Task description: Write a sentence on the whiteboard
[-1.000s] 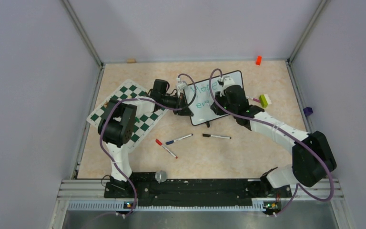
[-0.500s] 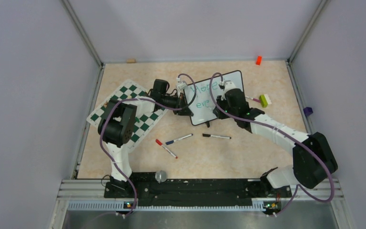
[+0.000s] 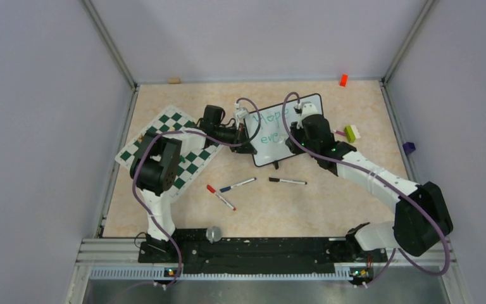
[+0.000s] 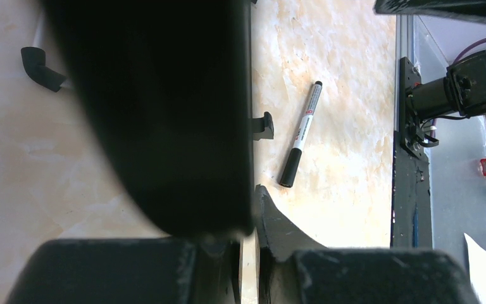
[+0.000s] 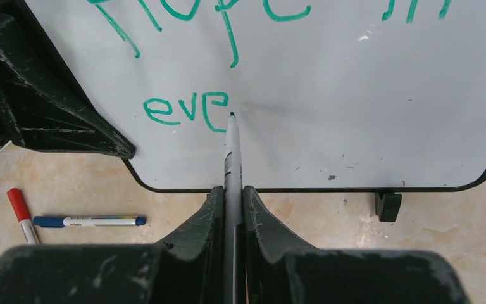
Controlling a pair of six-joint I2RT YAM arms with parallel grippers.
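Observation:
The whiteboard (image 3: 272,154) stands tilted at the table's back middle. In the right wrist view the whiteboard (image 5: 354,95) carries the sentence (image 5: 190,107) in green: "Hope in" on the top line and "eve" below it. My right gripper (image 5: 233,193) is shut on a marker (image 5: 231,152) whose tip touches the board just right of "eve". From above, the right gripper (image 3: 296,132) is over the board's middle. My left gripper (image 3: 248,144) is shut on the board's left edge, and it shows in the left wrist view (image 4: 253,190) with its jaws nearly together.
A black marker (image 3: 287,181), a blue marker (image 3: 237,185) and a red marker (image 3: 220,197) lie in front of the board. A green-and-white chessboard mat (image 3: 171,142) lies at the left. A yellow-green block (image 3: 352,133) and an orange block (image 3: 343,80) sit at the right back.
My right gripper has shifted slightly along the second line with the marker, and "ev" has grown to "eve". The left arm and the board have not moved.

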